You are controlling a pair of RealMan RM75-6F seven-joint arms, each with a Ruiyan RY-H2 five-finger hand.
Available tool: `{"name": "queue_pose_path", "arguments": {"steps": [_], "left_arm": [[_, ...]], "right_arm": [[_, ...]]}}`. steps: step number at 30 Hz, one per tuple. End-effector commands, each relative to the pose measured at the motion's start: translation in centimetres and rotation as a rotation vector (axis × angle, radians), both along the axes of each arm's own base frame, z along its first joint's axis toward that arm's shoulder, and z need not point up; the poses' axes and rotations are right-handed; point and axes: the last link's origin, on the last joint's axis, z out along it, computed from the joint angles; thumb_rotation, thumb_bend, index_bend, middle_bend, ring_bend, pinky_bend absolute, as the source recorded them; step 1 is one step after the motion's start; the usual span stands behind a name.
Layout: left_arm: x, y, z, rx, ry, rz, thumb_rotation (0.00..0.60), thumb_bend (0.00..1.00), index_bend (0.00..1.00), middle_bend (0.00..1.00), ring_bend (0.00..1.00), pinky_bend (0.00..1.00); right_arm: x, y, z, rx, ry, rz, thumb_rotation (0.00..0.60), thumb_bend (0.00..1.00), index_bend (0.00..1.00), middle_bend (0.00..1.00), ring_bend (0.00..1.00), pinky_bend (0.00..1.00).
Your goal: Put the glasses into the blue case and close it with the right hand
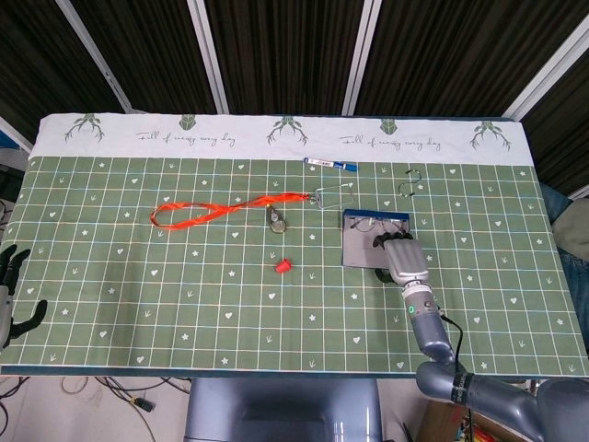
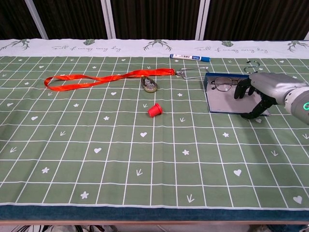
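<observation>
Glasses (image 2: 221, 85) with thin wire rims lie in the flat blue case (image 2: 227, 102) – open, just left of the right hand (image 2: 263, 90). That grey metal hand rests on the case's right side, dark fingers (image 2: 239, 90) curled down near the frame; whether they pinch it, I cannot tell. Far left, the left hand (image 1: 11, 285) hangs off the table edge (image 1: 110, 366), fingers apart, holding nothing.
</observation>
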Motion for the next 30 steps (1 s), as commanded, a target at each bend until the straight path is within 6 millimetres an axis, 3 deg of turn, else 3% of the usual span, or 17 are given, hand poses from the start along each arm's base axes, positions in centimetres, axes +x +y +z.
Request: {"name": "queue_pose_path", "arguments": {"steps": [1, 17, 30], "left_arm": [[0.0, 0.0, 0.0, -0.001, 0.000, 0.001, 0.600, 0.35, 0.07, 0.00, 0.00, 0.00], [0.0, 0.0, 0.0, 0.000, 0.002, 0.001, 0.600, 0.35, 0.08, 0.00, 0.00, 0.00], [0.0, 0.0, 0.0, 0.001, 0.000, 0.001, 0.600, 0.35, 0.08, 0.00, 0.00, 0.00]], "right_arm": [[0.2, 0.0, 0.0, -0.006, -0.006, 0.006, 0.600, 0.38, 0.38, 0.34, 0.29, 0.25], [0.9, -1.2, 0.7, -0.064, -0.033, 0.023, 0.600, 0.40, 0.41, 0.34, 0.30, 0.25], [1.6, -3.7, 1.2, -0.119, -0.009, 0.039, 0.600, 0.40, 0.44, 0.38, 0.33, 0.25]]}}
